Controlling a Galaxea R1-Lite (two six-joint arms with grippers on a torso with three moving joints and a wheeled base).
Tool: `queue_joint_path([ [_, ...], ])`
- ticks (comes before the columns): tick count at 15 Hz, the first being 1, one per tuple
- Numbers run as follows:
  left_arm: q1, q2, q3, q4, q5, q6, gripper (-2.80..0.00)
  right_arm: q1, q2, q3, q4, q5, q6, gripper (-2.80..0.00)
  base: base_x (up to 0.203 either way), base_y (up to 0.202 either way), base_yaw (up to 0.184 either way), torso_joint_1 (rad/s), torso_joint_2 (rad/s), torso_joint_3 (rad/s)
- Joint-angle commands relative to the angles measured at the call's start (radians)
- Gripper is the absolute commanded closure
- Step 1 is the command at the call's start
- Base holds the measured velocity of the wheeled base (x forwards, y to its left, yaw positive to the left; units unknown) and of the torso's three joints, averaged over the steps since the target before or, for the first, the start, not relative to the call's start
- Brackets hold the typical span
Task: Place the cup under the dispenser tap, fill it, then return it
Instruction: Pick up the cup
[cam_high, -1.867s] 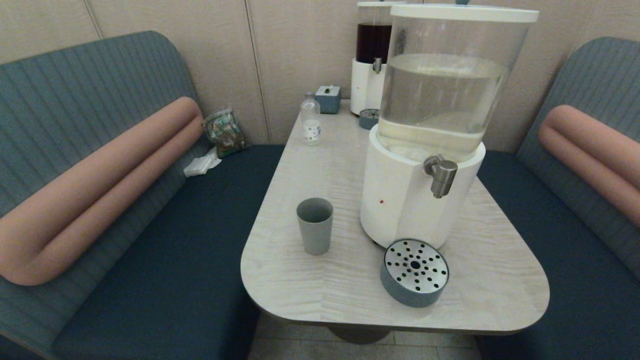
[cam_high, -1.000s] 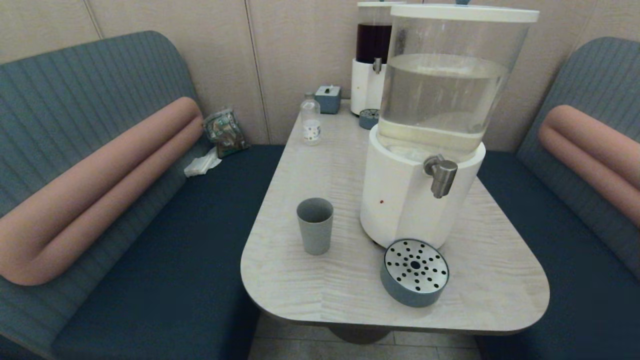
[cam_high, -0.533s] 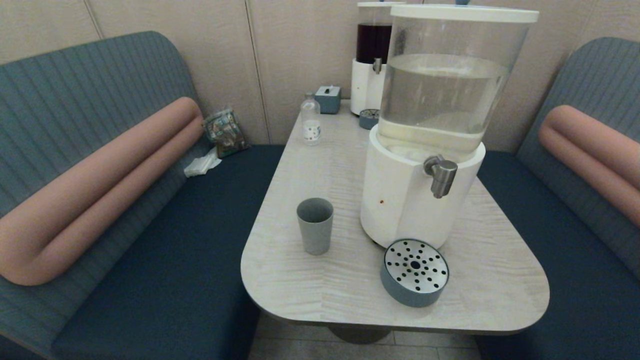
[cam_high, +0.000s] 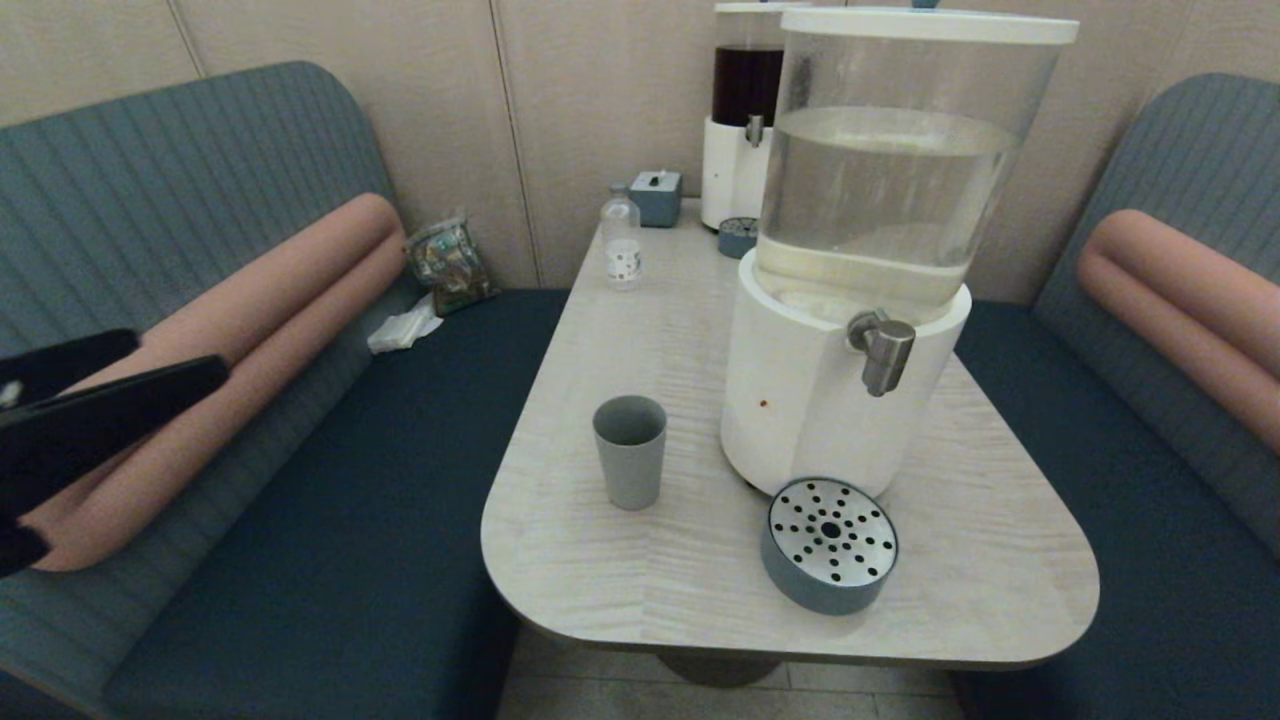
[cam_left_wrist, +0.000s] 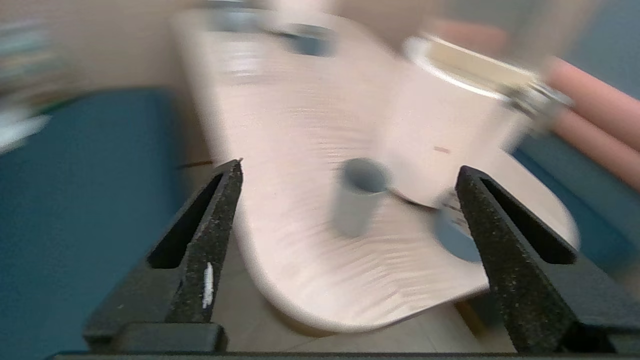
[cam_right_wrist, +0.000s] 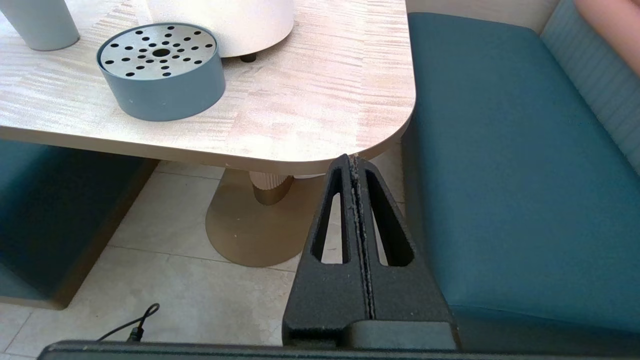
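Observation:
The grey-blue cup (cam_high: 630, 455) stands upright on the table (cam_high: 600, 590), left of the big clear-tank dispenser (cam_high: 850, 250). The brushed-steel tap (cam_high: 884, 352) juts from its white base, above a round perforated drip tray (cam_high: 830, 545). My left gripper (cam_high: 180, 360) hovers open over the left bench, well left of the cup and apart from it. In the left wrist view the cup (cam_left_wrist: 357, 200) shows far ahead between the spread fingers of the left gripper (cam_left_wrist: 350, 169). My right gripper (cam_right_wrist: 351, 159) hangs shut and empty below the table's near right corner.
At the back of the table stand a dark-liquid dispenser (cam_high: 745, 120), a small clear bottle (cam_high: 621, 240), a grey box (cam_high: 656, 195) and a small drip tray (cam_high: 738, 237). Benches flank the table, with a packet (cam_high: 448, 265) and tissue (cam_high: 403, 328) on the left one.
My left gripper has come into the head view at the left edge, moving fast. The cup, dispenser and drip tray have not moved.

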Motion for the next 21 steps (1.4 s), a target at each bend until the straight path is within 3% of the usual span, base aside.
queue_joint_path([
  [1,0.000,0.270,0.029,-0.246,-0.200,0.011,-2.80,0.000,0.000,0.000,0.000,0.001,0.000,0.00,0.000,0.000,0.000,0.000,0.00,0.000],
  [3,0.000,0.428,0.095,-0.503,-0.381,0.043,-2.80,0.000,0.000,0.000,0.000,0.001,0.000,0.00,0.000,0.000,0.000,0.000,0.00,0.000],
  [4,0.001,0.517,0.131,-0.616,-0.426,0.073,-2.80,0.000,0.000,0.000,0.000,0.001,0.000,0.00,0.000,0.000,0.000,0.000,0.00,0.000],
  [6,0.004,0.724,0.181,-0.829,-0.473,0.139,-2.80,0.000,0.000,0.000,0.000,0.001,0.000,0.00,0.000,0.000,0.000,0.000,0.00,0.000],
  [9,0.005,1.006,0.221,-1.031,-0.524,0.239,-2.80,0.000,0.000,0.000,0.000,0.001,-0.002,0.00,0.000,0.000,0.000,0.000,0.00,0.000],
  [14,-0.008,1.194,0.160,-1.114,-0.573,0.269,-2.80,0.000,0.000,0.000,0.000,0.001,-0.002,0.00,0.000,0.000,0.000,0.000,0.00,0.000],
  [21,-0.129,1.234,0.091,-1.115,-0.559,0.262,-2.80,0.000,0.000,0.000,0.000,0.001,-0.002,0.00,0.000,0.000,0.000,0.000,0.00,0.000],
])
